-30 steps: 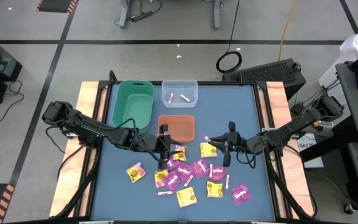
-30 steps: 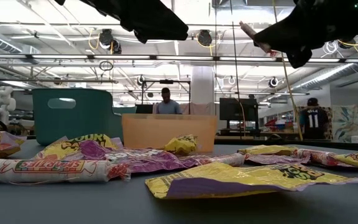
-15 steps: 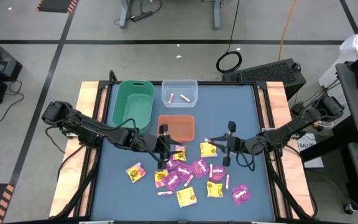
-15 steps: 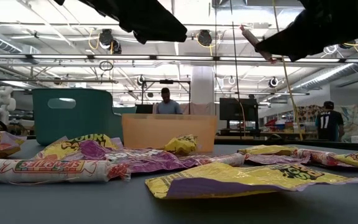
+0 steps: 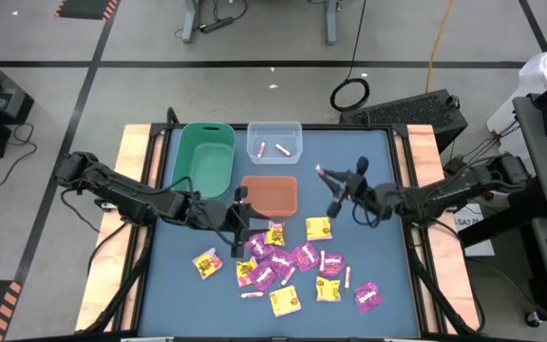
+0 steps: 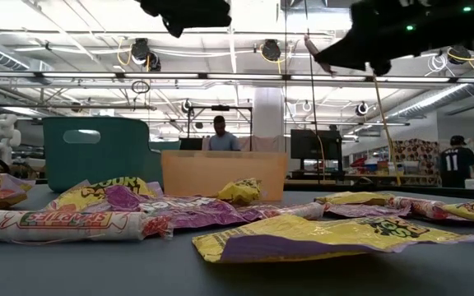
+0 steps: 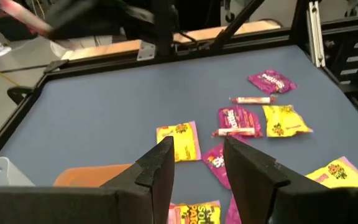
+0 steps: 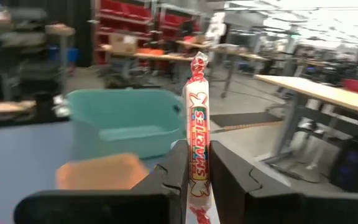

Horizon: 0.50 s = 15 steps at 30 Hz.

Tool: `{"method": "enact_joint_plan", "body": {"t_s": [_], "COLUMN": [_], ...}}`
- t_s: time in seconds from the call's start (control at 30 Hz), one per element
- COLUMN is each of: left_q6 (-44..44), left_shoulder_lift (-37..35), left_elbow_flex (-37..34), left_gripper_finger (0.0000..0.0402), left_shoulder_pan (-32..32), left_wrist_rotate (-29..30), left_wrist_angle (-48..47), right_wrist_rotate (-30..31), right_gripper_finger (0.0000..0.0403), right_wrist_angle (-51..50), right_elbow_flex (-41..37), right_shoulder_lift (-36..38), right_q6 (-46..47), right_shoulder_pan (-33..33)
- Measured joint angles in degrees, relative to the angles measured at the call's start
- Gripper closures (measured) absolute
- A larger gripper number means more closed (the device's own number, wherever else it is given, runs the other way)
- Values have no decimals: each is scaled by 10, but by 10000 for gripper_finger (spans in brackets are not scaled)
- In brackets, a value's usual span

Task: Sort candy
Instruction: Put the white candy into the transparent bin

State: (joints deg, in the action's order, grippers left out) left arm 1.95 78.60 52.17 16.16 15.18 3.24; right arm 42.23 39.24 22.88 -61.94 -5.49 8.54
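Observation:
The candy [image 5: 292,261] lies as a loose pile of yellow packets, magenta packets and pale sticks on the blue mat, also seen in the low view [image 6: 220,218]. My left gripper [image 5: 245,228] hovers open over the pile's left side; its wrist view [image 7: 197,146] looks down on a yellow packet [image 7: 179,140]. My right gripper [image 5: 332,185] is raised to the right of the orange bin [image 5: 270,194], shut on a pale candy stick [image 5: 320,171]. My right gripper pinches the candy stick between its two fingers [image 8: 176,165] near the stick's lower end [image 8: 197,171]. The stick is lifted clear of the table. Its free end [image 8: 198,62] juts out past the fingertips, slanting up toward the table's far left [image 6: 313,45].
A green bin [image 5: 203,160] and a clear bin [image 5: 274,141] holding two sticks stand along the far edge, with the orange bin just in front of them. Bare mat lies right of the clear bin. People stand in the room beyond the table.
My right gripper has carried the stick from beside the pile toward the table's far edge, nearer the clear bin, staying shut on it. My left gripper has risen and drawn back slightly toward the left. The pile has not moved.

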Motion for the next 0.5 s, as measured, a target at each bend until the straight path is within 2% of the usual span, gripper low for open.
{"method": "enact_joint_plan", "body": {"t_s": [0.2,0.5], "left_q6": [-2,-16], "left_shoulder_lift": [0,1], "left_elbow_flex": [0,0], "left_gripper_finger": [258,258], "left_shoulder_pan": [3,3], "left_wrist_rotate": [2,3], "left_wrist_angle": [-44,-69], "right_wrist_rotate": [-89,-151], "right_gripper_finger": [358,358], "right_wrist_angle": [-17,-130], "right_elbow_flex": [48,152], "right_shoulder_lift": [-5,-10], "right_q6": [-10,-12], "right_shoulder_pan": [-80,-169]}}
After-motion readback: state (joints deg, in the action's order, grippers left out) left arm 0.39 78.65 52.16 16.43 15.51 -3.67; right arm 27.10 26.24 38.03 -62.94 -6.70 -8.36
